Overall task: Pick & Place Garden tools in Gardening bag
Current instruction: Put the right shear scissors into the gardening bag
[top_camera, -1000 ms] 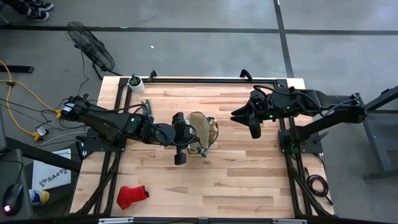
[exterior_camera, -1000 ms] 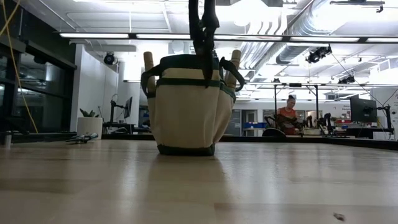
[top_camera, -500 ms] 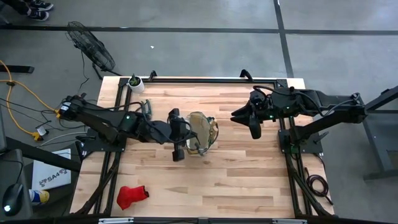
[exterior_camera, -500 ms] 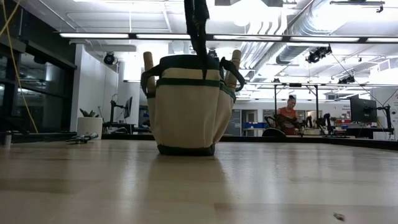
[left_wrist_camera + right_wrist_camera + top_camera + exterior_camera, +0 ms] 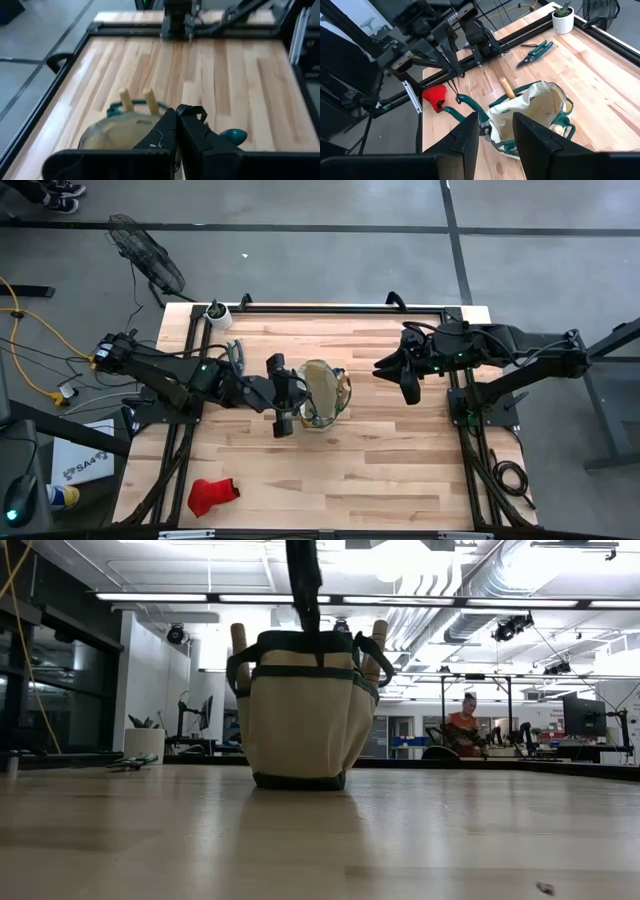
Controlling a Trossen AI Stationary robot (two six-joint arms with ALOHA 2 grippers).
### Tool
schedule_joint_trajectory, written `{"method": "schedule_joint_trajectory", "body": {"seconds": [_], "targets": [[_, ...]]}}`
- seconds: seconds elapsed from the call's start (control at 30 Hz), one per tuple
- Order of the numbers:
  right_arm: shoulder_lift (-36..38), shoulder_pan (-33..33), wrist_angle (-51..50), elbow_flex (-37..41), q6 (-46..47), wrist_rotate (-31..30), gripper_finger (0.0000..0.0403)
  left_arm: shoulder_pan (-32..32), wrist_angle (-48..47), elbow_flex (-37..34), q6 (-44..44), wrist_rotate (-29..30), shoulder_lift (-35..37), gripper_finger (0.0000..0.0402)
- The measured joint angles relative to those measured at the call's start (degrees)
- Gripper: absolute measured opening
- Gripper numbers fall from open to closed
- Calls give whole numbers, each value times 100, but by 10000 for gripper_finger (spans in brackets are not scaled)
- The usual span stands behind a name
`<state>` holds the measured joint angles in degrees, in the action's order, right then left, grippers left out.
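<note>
The tan gardening bag [image 5: 322,393] stands upright mid-table, with two wooden tool handles [image 5: 125,99] sticking out of it. My left gripper [image 5: 176,112] is shut and hovers at rim height by the bag's near-left side [image 5: 456,92]. Just under its fingertips, a green shears handle [image 5: 467,107] curves beside the bag; what carries it is hidden. My right gripper [image 5: 496,120] is open and raised to the right of the bag [image 5: 385,368]. A second pair of shears [image 5: 536,50] lies flat at the far left. The red glove [image 5: 212,495] lies near the front left. My left gripper's shut fingertips stand right at the upper end of the green shears handle [image 5: 460,99], coming from the table's left and slanting down. I cannot tell whether they touch or hold it.
A small white pot [image 5: 218,312] with a plant stands at the far left corner. Black frame rails run along the table's left, right and far edges. Bare wood lies between the bag and the near edge [image 5: 360,480].
My left gripper has tipped a little. Its shut fingers have drifted toward the table's left edge across the bag's rim, at about the same height. The bag has stayed where it was.
</note>
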<state>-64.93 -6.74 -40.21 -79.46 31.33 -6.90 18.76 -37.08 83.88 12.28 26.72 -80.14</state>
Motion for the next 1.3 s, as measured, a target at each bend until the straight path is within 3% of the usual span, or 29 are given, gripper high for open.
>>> {"method": "schedule_joint_trajectory", "body": {"seconds": [0.27, 0.47, 0.77, 1.13, 1.3], "targets": [[0, -2, 2, 0, 0, 0, 111, -1, -127, 0, 145, 233, -4, 0], [0, 0, 2, 0, -4, 0, 111, 0, -188, 0, -489, -241, -4, 0], [0, 0, 5, 0, -7, 0, 111, -4, -254, 0, -1048, -282, -7, 0], [0, 0, 13, 0, -6, -26, 111, -2, -363, -13, 48, 292, -251, 0], [0, 0, 15, 0, 14, -37, 111, 0, -277, -19, 1041, 690, -437, 0]]}}
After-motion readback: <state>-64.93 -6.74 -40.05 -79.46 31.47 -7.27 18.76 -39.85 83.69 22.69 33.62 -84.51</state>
